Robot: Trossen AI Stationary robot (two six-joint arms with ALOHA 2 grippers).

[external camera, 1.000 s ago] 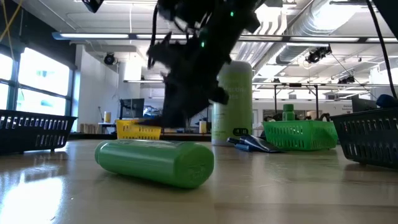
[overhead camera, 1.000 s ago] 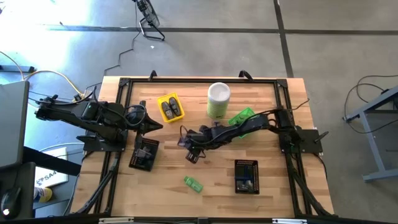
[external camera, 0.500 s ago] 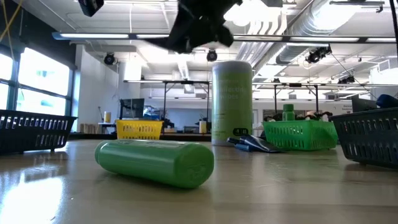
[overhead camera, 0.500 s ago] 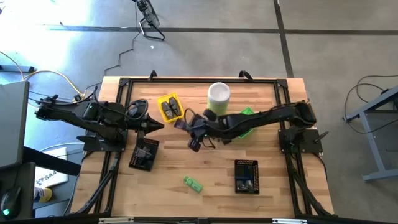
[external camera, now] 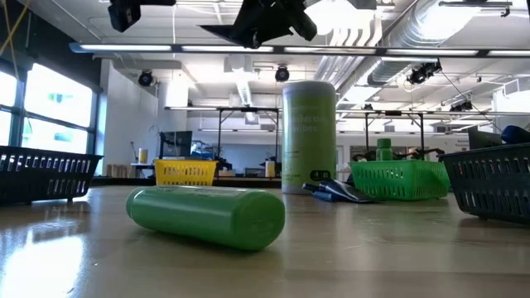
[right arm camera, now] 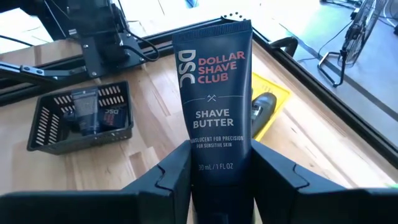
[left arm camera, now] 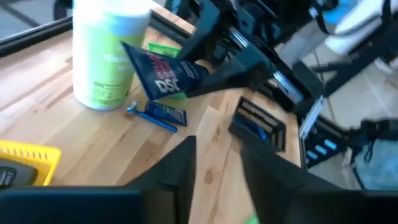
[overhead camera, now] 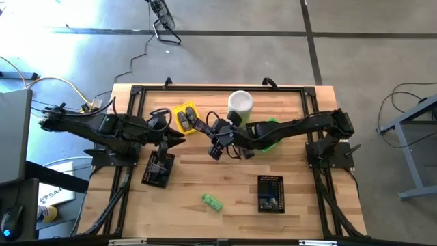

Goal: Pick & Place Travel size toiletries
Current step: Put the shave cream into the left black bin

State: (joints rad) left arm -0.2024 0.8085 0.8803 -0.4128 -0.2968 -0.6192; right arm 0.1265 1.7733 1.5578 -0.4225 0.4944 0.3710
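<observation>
Pale wooden planking forms the work surface (overhead camera: 225,184), framed by a black rail and set on a grey concrete floor.

Nearest to the right gripper (right arm camera: 214,171) is its own load: a dark navy shave butter tube (right arm camera: 212,93) is clamped by its lower end between the two fingers and stands out forward past them. In the high view the right gripper (overhead camera: 217,147) is seen raised over the middle of the table. Close beside it, toward the back edge, stands the tall pale-green canister (overhead camera: 240,109), with a blue razor (left arm camera: 155,115) lying at the canister's foot. Just behind the right forearm the green tray (overhead camera: 268,130) is partly covered.

Toward the left arm, the yellow tray (overhead camera: 186,117) holding dark grey oval pieces (overhead camera: 186,120) is found near the gripper. The left gripper (overhead camera: 176,139) is held between that tray and a black mesh tray (overhead camera: 158,169); its fingers (left arm camera: 180,165) are seen slightly parted with nothing between them.

Farther off, toward the front edge, open planking is left around a green bottle (overhead camera: 212,201) lying on its side. A second black mesh tray (overhead camera: 270,193) with packets inside sits well apart from it, nearer the right-hand rail.
</observation>
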